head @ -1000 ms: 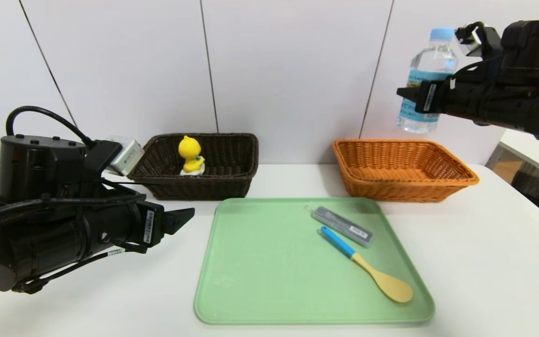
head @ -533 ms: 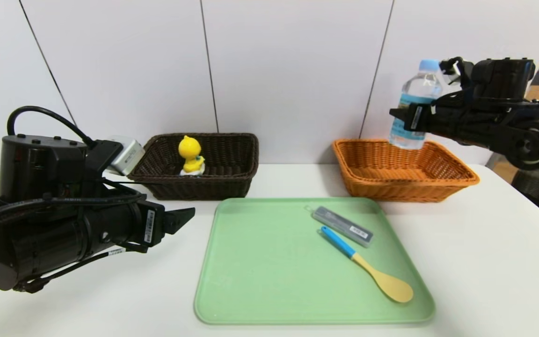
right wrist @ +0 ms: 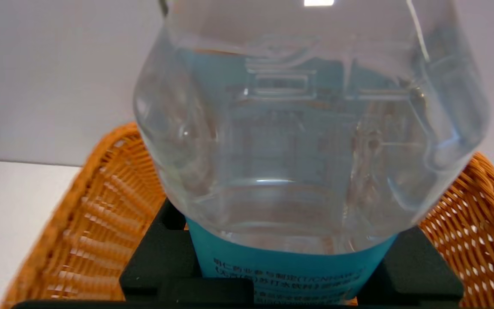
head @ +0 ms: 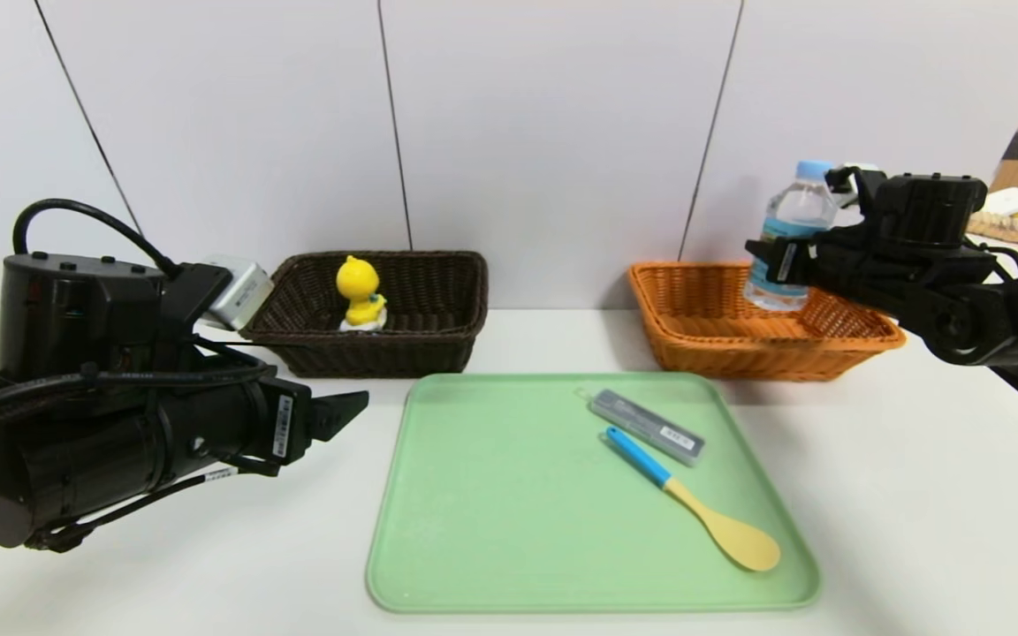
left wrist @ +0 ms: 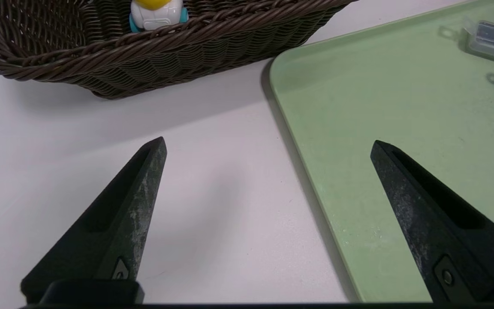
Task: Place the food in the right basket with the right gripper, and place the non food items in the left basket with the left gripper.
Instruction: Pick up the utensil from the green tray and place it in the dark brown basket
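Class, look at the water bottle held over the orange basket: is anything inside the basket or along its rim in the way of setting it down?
Nothing visible. The right end effector holds the bottle upright over the orange basket; the basket floor that shows is bare.

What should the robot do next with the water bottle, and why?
Probably lower it a little more, then let go. The right gripper is shut on the bottle, upright over the orange basket, its base inside the rim, but whether it touches the bottom can't be seen.
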